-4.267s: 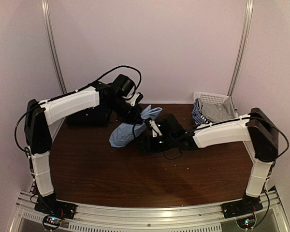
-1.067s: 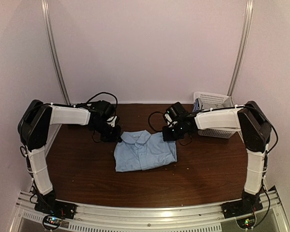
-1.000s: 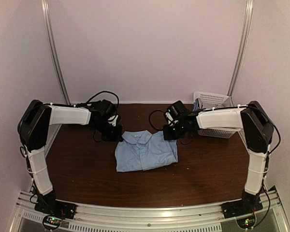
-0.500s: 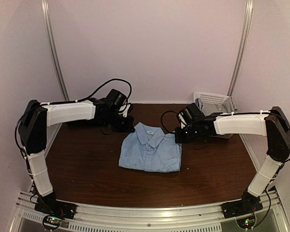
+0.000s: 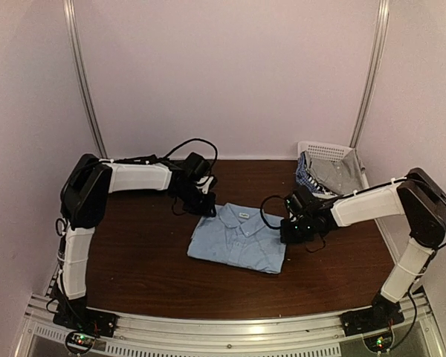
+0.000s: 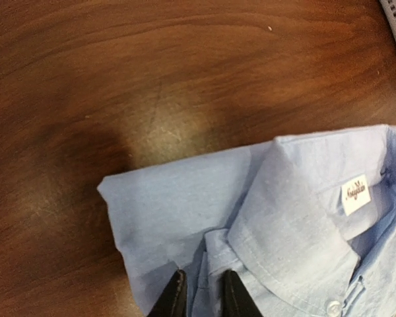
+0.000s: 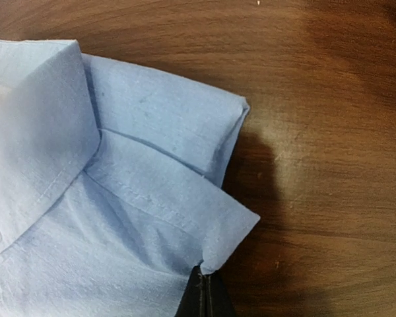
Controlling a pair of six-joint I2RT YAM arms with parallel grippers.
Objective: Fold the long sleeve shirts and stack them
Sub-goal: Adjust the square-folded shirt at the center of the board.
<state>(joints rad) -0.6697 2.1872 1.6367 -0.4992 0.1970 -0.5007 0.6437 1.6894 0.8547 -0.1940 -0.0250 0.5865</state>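
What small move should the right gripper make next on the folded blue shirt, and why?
Probably open the right gripper and let go of the light blue shirt. The shirt lies folded flat on the table. The left gripper has its fingers parted at the other shoulder, while the right one looks pinched shut on the fold's corner.

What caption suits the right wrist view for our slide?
Right gripper pinches a corner of the folded light blue shirt on the table.

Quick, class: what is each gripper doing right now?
Left gripper: jaws slightly open over the light blue shirt shoulder.
Right gripper: jaws shut, pinching the shirt's folded corner.
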